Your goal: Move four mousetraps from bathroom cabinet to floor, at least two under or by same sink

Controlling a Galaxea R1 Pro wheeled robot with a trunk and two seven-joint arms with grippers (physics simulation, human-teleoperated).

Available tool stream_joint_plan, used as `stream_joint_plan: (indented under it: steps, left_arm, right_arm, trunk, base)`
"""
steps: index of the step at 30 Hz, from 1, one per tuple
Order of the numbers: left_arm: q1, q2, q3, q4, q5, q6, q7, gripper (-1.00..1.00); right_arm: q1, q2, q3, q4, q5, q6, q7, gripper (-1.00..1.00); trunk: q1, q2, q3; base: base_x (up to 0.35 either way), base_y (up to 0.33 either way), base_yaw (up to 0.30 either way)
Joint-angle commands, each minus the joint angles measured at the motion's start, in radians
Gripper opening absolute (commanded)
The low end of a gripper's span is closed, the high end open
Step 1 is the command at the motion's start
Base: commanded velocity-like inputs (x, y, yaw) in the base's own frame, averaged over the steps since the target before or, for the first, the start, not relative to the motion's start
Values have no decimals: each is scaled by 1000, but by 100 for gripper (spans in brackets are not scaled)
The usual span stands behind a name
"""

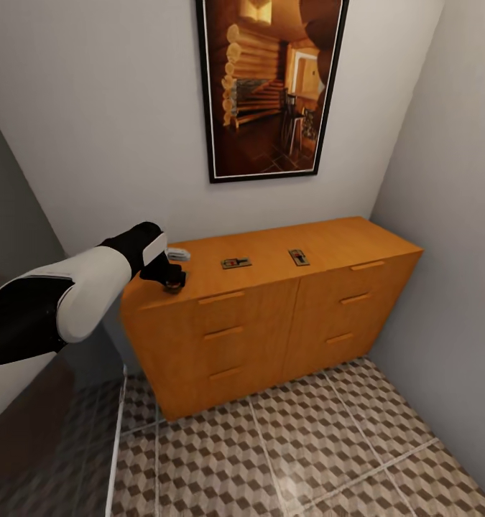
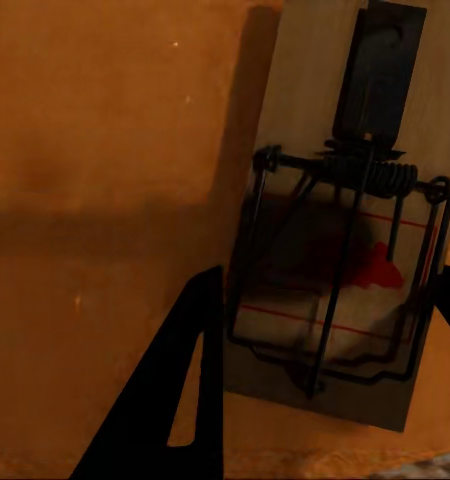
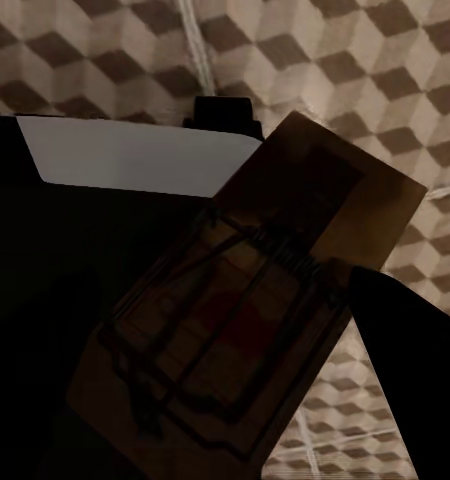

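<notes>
A narrow corner here: pale grey walls (image 1: 105,143) close in on both sides, and a black-framed picture (image 1: 271,86) of a log-cabin interior hangs on the back wall. Below, cube-patterned tiles (image 1: 307,459) in brown, beige and grey run underfoot, pale grout lines crossing, soft even light throughout.

The left hand (image 1: 173,280) pretty much covers its mousetrap (image 2: 335,250) from the head cam. The two other mousetraps (image 1: 236,263) are too tiny for detail. The painting (image 1: 271,86) is cropped up top.

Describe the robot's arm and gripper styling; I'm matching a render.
In the head view, the left arm has glossy white shell segments between black sections. The left gripper is black. In the left wrist view, a finger is flat, black and wedge-shaped with a slot.
</notes>
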Motion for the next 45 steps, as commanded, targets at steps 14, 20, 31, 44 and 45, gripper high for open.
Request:
stream_joint_plan:
  steps: [14,20,31,44,45]
  left_arm:
    - [0,0,-4,17,-1,1,2,-100]
    - [0,0,-4,32,-1,0,2,-100]
    - [0,1,-4,42,-1,0,2,-100]
    - [10,1,-4,56,-1,-3,2,-100]
    - [18,0,-4,56,-1,-5,2,-100]
  right_arm:
    - [0,0,-8,-2,11,5,0,-100]
    - [0,-1,-8,-2,11,5,0,-100]
    - [0,-1,-8,-2,11,5,0,-100]
    - [0,-1,-8,-3,11,4,-1,-100]
    - [0,-1,-8,-3,11,4,-2,-100]
  trunk:
    - [-1,0,-1]
    - [-1,0,-1]
    - [-1,0,-1]
    - [-1,0,-1]
    - [-1,0,-1]
  base:
    - [-264,-169,0]
    - [-131,-262,0]
    - [-130,-262,0]
    - [-99,-148,0]
    - [-11,-12,0]
